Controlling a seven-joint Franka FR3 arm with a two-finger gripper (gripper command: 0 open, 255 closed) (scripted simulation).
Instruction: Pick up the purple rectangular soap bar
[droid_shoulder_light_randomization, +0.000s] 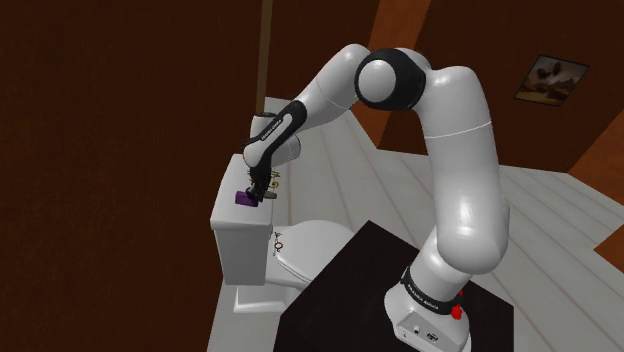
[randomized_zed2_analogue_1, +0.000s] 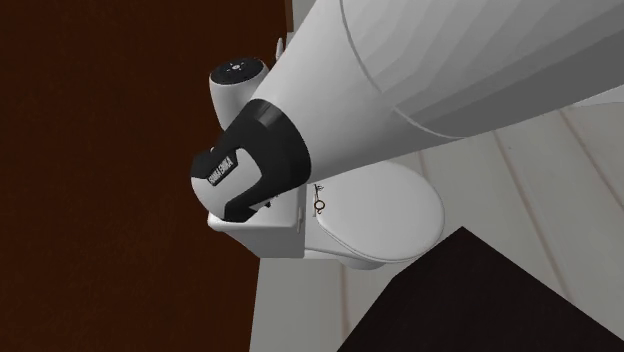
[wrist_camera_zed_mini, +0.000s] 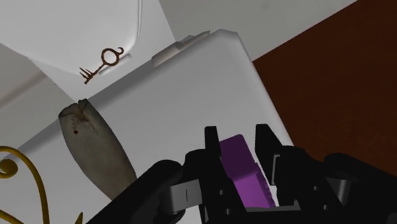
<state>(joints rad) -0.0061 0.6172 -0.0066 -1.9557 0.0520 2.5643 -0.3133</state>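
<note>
The purple rectangular soap bar lies on the flat white lid of the toilet tank, near its corner by the brown wall. My black gripper has one finger on each long side of the bar, not yet clasping it. In the shoulder view the gripper points down onto the tank, with the soap bar showing as a small purple block at its tip. In the second exterior view the arm's black wrist covers the tank top.
A grey oval object and a thin golden curl lie on the lid beside the gripper. A small rusty key rests beyond the tank's edge by the toilet seat. The dark brown wall is close behind the tank. The black stand is nearby.
</note>
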